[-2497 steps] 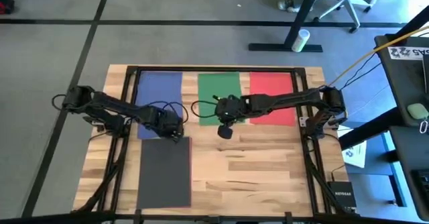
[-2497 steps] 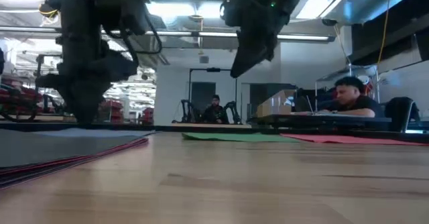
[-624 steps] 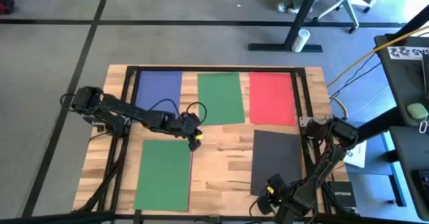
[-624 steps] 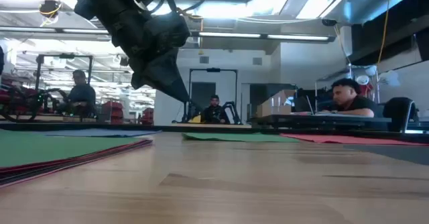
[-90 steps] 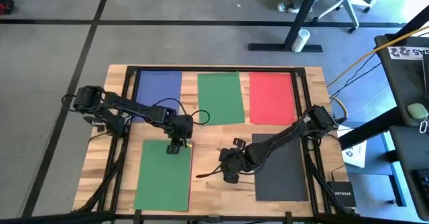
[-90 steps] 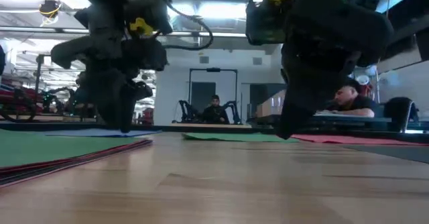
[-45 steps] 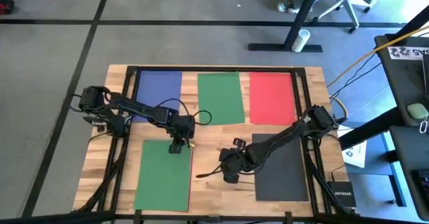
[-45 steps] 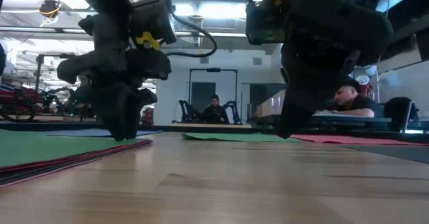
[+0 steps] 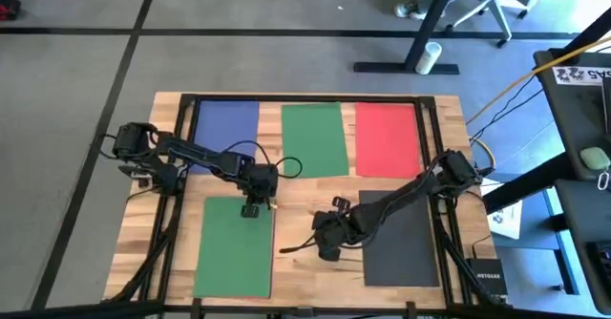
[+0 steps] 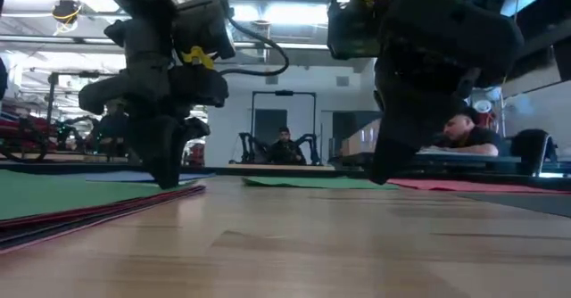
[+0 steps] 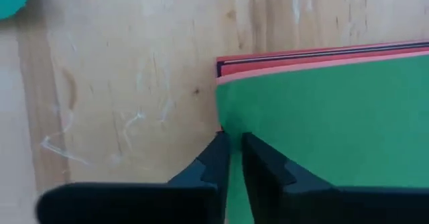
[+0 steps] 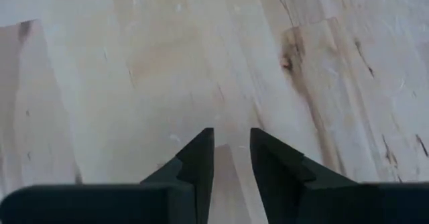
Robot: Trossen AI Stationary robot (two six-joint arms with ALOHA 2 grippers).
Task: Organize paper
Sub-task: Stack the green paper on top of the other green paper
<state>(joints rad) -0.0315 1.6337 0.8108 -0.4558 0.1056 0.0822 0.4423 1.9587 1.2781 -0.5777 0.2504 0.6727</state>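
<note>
Left gripper [image 9: 252,207]: positioned at the far corner of the paper stack [image 9: 234,247]. In the left wrist view the fingers [image 11: 216,158] are drawn nearly together, with the edge of the top green sheet [image 11: 335,117] lying in the narrow slit between them; a firm pinch cannot be confirmed.

Paper stack: topped by the green sheet, with salmon, red and dark edges seen fanned just beyond the jaws at the corner. In the low view the stack [image 10: 80,204] is seen lying flat on the wooden table [image 9: 315,276], the left gripper [image 10: 165,169] reaching down to its corner.

Right gripper [image 9: 325,247]: held low over bare wood, just beside the left edge of the dark grey sheet [image 9: 401,243]. Jaws are parted by a small gap, nothing between them; only table grain is seen ahead of the fingertips [image 12: 201,158].

Laid-out sheets, well away from both sets of jaws along the far side of the table: blue sheet [image 9: 227,133], green sheet [image 9: 314,139], red sheet [image 9: 388,139], set side by side and apart.
</note>
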